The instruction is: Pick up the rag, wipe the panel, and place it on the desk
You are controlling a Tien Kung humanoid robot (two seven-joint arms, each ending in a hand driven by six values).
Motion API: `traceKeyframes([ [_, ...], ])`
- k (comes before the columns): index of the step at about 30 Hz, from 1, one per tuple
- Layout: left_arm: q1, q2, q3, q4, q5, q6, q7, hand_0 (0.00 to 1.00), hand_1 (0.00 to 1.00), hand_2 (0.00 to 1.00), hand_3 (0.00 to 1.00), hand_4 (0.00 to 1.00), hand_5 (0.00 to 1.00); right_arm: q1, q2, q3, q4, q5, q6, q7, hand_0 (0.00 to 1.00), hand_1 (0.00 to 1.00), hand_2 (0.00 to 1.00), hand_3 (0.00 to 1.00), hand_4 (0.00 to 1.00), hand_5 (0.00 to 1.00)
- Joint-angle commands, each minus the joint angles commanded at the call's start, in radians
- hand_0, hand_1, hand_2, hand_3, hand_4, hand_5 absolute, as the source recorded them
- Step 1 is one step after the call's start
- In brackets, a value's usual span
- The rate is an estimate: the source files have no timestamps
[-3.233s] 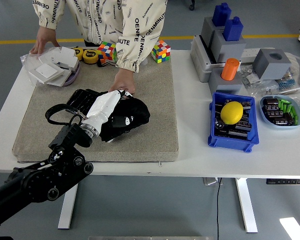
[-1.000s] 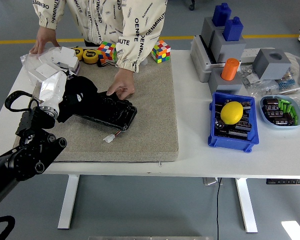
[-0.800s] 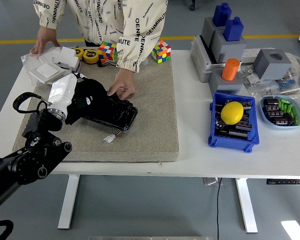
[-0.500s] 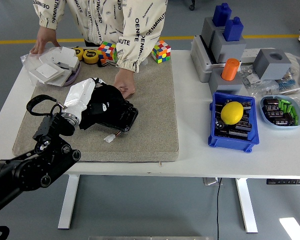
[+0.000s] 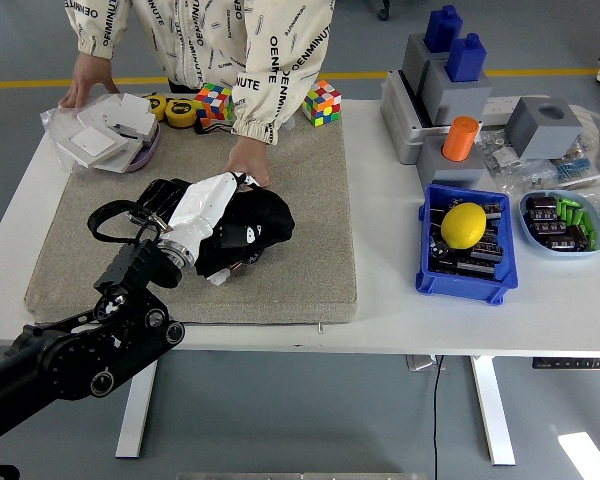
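Since half a second ago, the left hand (image 5: 205, 205) has travelled rightward across the panel (image 5: 160, 197), carrying the rag (image 5: 248, 224) toward the panel's right end. Its fingers are mostly buried in the black cloth, with the thumb showing on top; judged from the cloth moving with it, the hand is closed on the rag and pressing it down. The rag now covers the right portion of the panel, on the grey mat (image 5: 300, 250), with only the left end of the panel exposed.

The panel's long axis runs roughly left to right, tilted slightly down toward the right, so the uncovered part lies to the left of the hand. The return stroke would therefore run leftward along that axis. The left arm is the only robot arm present; the right arm is out of frame.

A person's hand (image 5: 248, 166) rests at the far edge of the rag and panel, apparently steadying the panel. A small white connector (image 5: 216, 277) shows just below the rag. Contact between cloth and panel surface is hidden.
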Motion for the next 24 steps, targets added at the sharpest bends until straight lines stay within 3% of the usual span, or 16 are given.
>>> traceKeyframes([
  [4, 0.003, -0.001, 0.004, 0.004, 0.000, 0.000, 0.003, 0.199, 0.283, 0.372, 0.561, 0.719, 0.002, 0.000, 0.000, -0.003, 0.000, 0.001, 0.000, 0.000, 0.545, 0.558, 0.492, 0.522, 0.883, 0.348],
  [9, 0.003, -0.007, -0.030, 0.060, 0.012, 0.004, -0.003, 0.198, 0.281, 0.369, 0.561, 0.719, 0.002, -0.001, 0.001, -0.003, 0.000, 0.002, 0.001, 0.000, 0.545, 0.557, 0.493, 0.523, 0.884, 0.349],
  [24, -0.018, -0.027, -0.200, 0.240, 0.069, 0.006, -0.008, 0.195, 0.272, 0.364, 0.561, 0.718, 0.002, 0.000, 0.002, 0.007, -0.001, 0.000, 0.001, 0.000, 0.546, 0.560, 0.493, 0.523, 0.886, 0.349],
])
